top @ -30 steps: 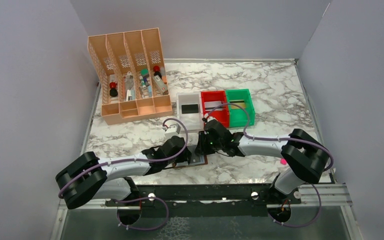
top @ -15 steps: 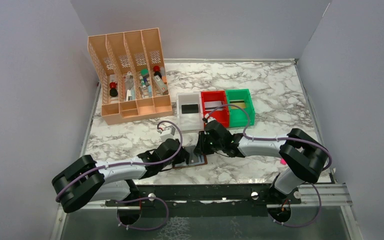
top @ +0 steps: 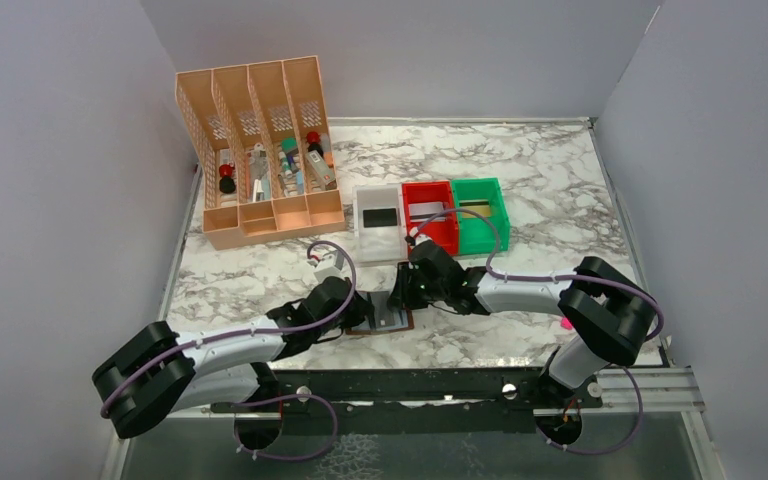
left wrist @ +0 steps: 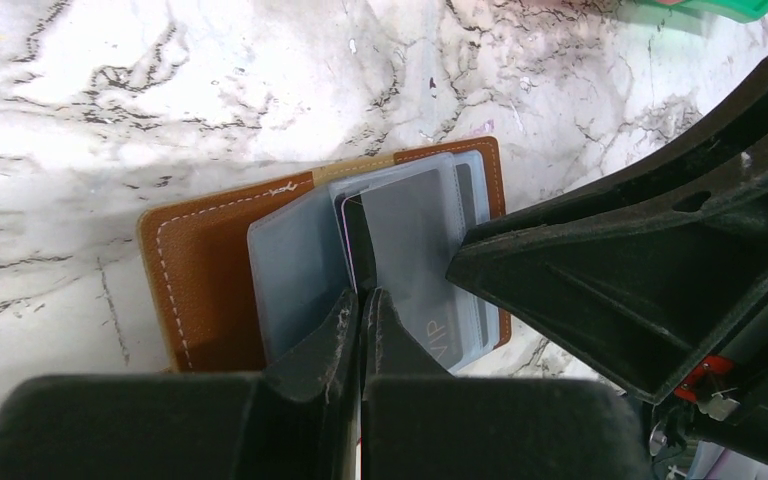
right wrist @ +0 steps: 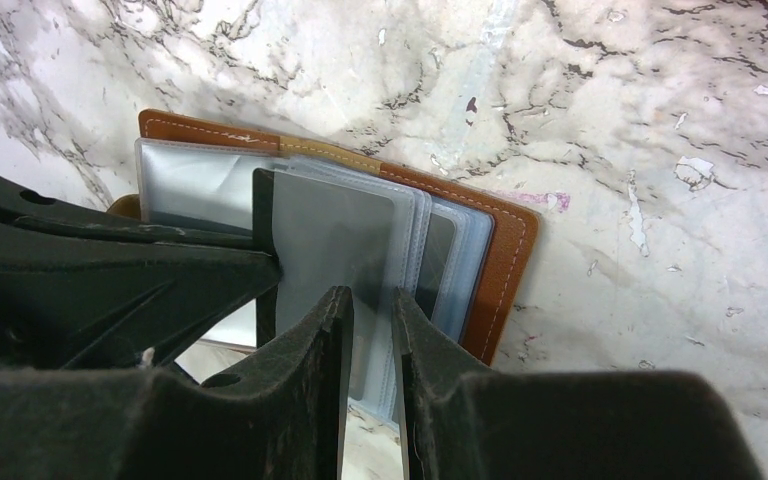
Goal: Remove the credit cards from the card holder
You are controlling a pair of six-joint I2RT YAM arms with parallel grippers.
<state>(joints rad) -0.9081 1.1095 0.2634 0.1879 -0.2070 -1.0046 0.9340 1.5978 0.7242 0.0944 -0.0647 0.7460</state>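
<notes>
Now that the left gripper (left wrist: 360,305) has snapped its fingers together over the clear sleeves (left wrist: 295,270), the open card holder (left wrist: 200,280) is lying, seemingly steadied, on the table (top: 560,180) while the right gripper (right wrist: 370,310), fingers slightly apart, is straddling a grey card (right wrist: 330,230), probably readying the pull.

Right end effector (right wrist: 372,300) close over card holder (right wrist: 505,250); marble (right wrist: 660,120) beyond free.

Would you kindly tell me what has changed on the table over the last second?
The left gripper has closed its fingers at the edge of the clear sleeves. The left arm has drawn back to the left. The right gripper has barely moved, jaws narrowly apart over the card holder, which lies open where it was.
</notes>
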